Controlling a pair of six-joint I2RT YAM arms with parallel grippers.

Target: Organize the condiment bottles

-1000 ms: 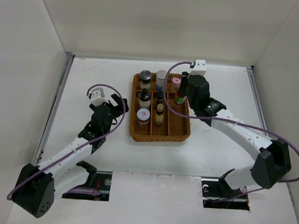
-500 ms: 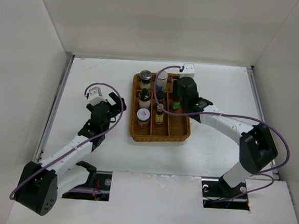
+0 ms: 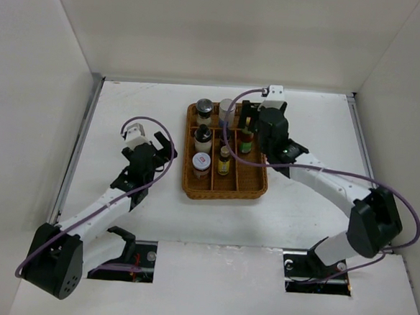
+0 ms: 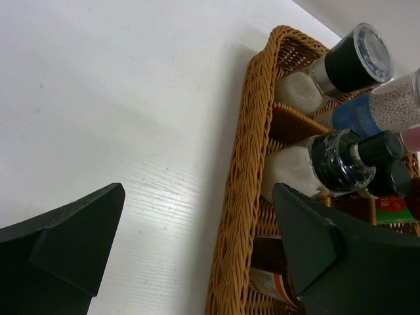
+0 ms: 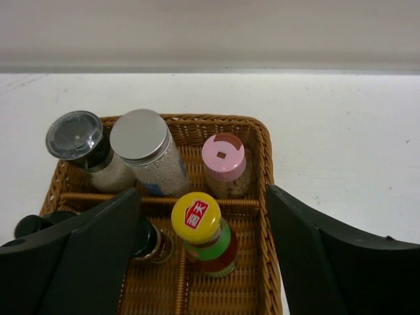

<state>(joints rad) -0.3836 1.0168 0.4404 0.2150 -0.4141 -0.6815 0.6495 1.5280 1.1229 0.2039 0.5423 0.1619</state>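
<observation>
The condiment bottles stand in the brown wicker tray. At the back are a black-topped grinder, a grey-lidded jar and a pink-lidded jar. A green-red bottle with a yellow cap stands upright in the right compartment. My right gripper hangs open around it, with both fingers apart from it. A white bottle, a white-lidded jar and a slim yellow-capped bottle fill the left and middle compartments. My left gripper is open and empty over the table, beside the tray's left wall.
White walls close in the table on the left, back and right. The tray's woven left wall stands just beyond my left gripper's right finger. Purple cables loop over both arms.
My right gripper has opened and let go of the green-red bottle, which now stands in the tray. The right wrist has drawn back slightly. The left gripper stays open beside the tray.
</observation>
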